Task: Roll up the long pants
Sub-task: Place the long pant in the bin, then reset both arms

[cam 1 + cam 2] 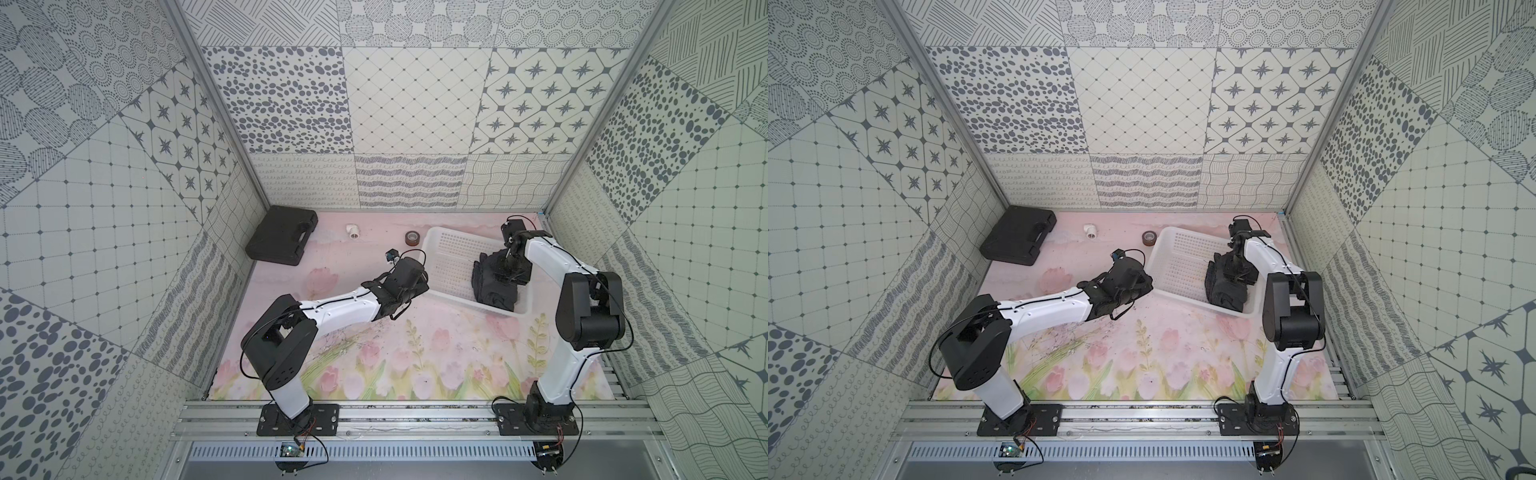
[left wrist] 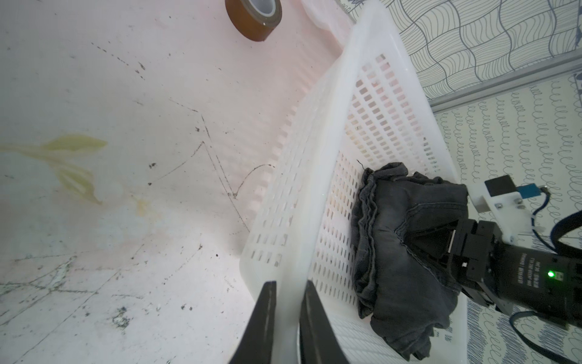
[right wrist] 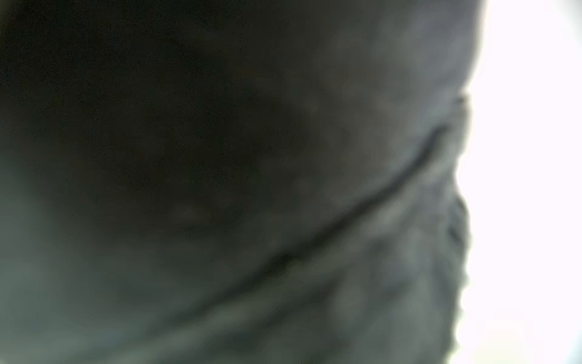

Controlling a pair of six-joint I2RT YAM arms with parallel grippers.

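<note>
The long pants (image 1: 490, 291) (image 1: 1223, 291) lie as a dark charcoal rolled bundle at the right end of the white basket (image 1: 453, 249) (image 1: 1183, 249). My right gripper (image 1: 509, 266) (image 1: 1237, 266) points down into the top of the bundle. In the left wrist view the right gripper (image 2: 434, 249) has its jaws sunk into the pants (image 2: 393, 268), and folds hide how wide they stand. The right wrist view shows only blurred dark cloth (image 3: 283, 157). My left gripper (image 2: 288, 315) (image 1: 424, 286) is shut on the basket's rim (image 2: 340, 126) at its near left corner.
A black plastic case (image 1: 282, 241) lies at the back left. A small white pipe fitting (image 1: 353, 231) and a brown tape roll (image 1: 412, 238) (image 2: 253, 15) stand to the left of the basket. Patterned walls close in the table on three sides.
</note>
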